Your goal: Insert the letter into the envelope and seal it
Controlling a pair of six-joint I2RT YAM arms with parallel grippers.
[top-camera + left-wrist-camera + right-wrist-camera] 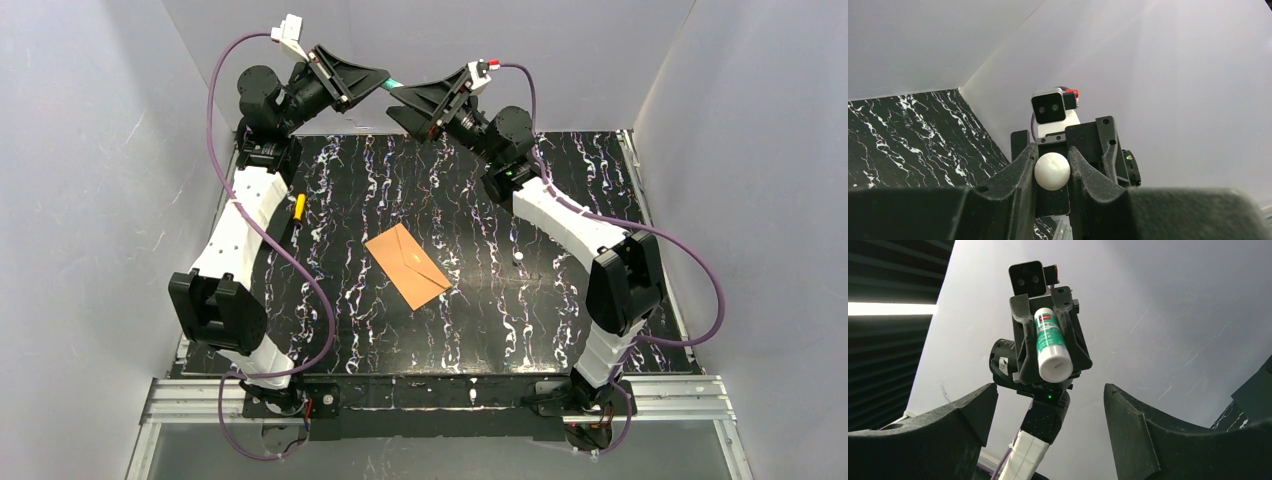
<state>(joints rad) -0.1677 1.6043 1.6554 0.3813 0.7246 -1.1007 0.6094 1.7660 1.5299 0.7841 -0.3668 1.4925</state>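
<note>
Looking over the rig, I find both arms raised at the far side with their tips facing one another. The left pincer [380, 78] is closed across the barrel of a glue stick [1050, 342], white with a green label, its blunt white end aimed at the right pincer [1048, 405]. That one stands with jaws wide apart and nothing between them, just short of the stick and, as far as can be seen, not touching it. The envelope [407, 265] lies flat on the surface [560, 320], well below both pincers and nearer the arm bases, roughly midway between the arms and set at an angle. Its pointed flap appears folded down; whether it is stuck cannot be told. The letter is not visible in any view; it is presumably inside the envelope, but this is unconfirmed. A small yellow piece [298, 206] lies below the left pincer. In my assessment the envelope is light, thin and limp, apt to slide on the glossy surface and to buckle if pinched mid-panel. It is best pinned flat near a corner by one pincer while the other lifts the flap at its point. The glue stick is rigid and smooth, so it should be held square across the barrel.
</note>
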